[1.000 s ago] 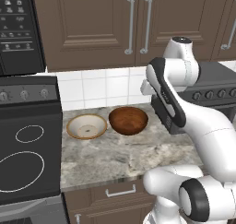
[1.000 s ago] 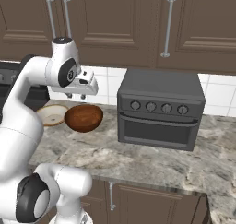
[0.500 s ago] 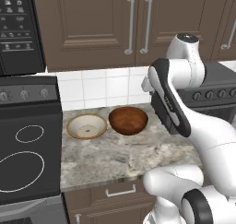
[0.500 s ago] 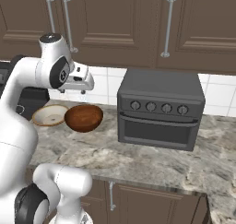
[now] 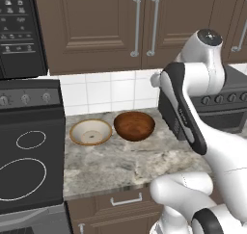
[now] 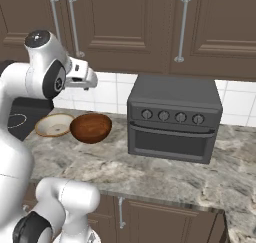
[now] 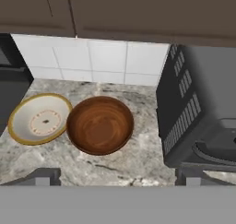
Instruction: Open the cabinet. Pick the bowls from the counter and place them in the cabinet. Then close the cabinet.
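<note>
Rising since a second ago, the gripper (image 6: 90,80) now hovers wide open and empty above the wooden bowl (image 5: 134,126) and cream bowl (image 5: 90,132), which touch on the counter (image 5: 120,163) beside the toaster oven (image 6: 172,118). Cabinet (image 5: 140,23) doors appear shut; the microwave's (image 5: 19,31) panel text is unreadable.

Two bowls (image 5: 112,129) touching on counter (image 5: 125,163), cabinet (image 5: 130,26) shut (seemingly)
</note>
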